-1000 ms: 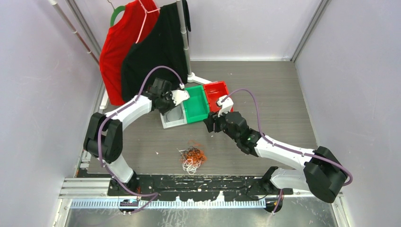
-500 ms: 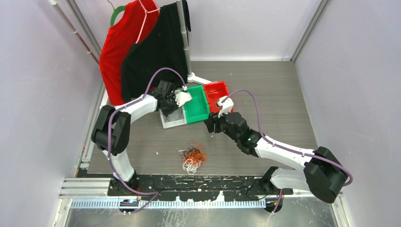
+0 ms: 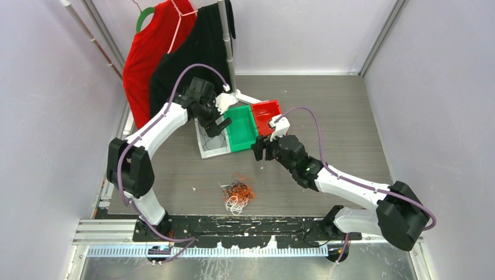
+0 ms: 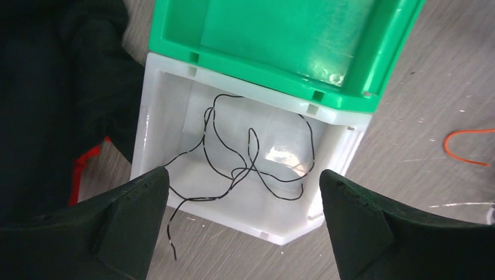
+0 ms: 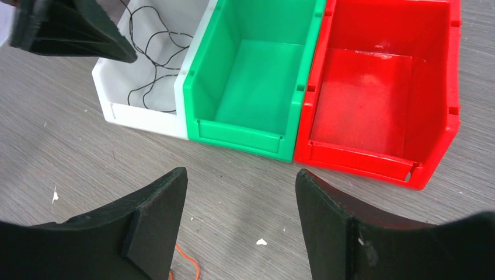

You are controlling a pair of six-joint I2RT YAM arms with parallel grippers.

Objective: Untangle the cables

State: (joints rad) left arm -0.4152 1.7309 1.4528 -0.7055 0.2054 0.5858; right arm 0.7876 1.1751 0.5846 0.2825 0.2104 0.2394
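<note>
The grey, wood-grained worktop [image 3: 344, 116] is spanned by both arms. The left arm [image 3: 160, 127] is reached far forward with the elbow bent, its wrist tipped down over the white bin [image 3: 210, 153]. The right arm [image 3: 344, 184] is stretched low and diagonally towards the front of the bins.

The left end effector [image 4: 242, 178] is spread wide, with nothing between its matte black, wedge-shaped fingers [image 4: 128, 216]. The right end effector [image 5: 240, 175] is likewise held apart and empty, above bare worktop just in front of the green bin [image 5: 233, 131].

Three glossy, rigid plastic bins are set side by side, touching: white, green and the red bin [image 5: 373, 157].

The cables [image 3: 237, 192] are seen as a small curly snarl of orange, white and black strands on the worktop, between the arm bases and the bins and well apart from both end effectors. One thin black wire [image 4: 251, 166] is looped loosely in the white bin, one end draped over its wall onto the worktop.
</note>
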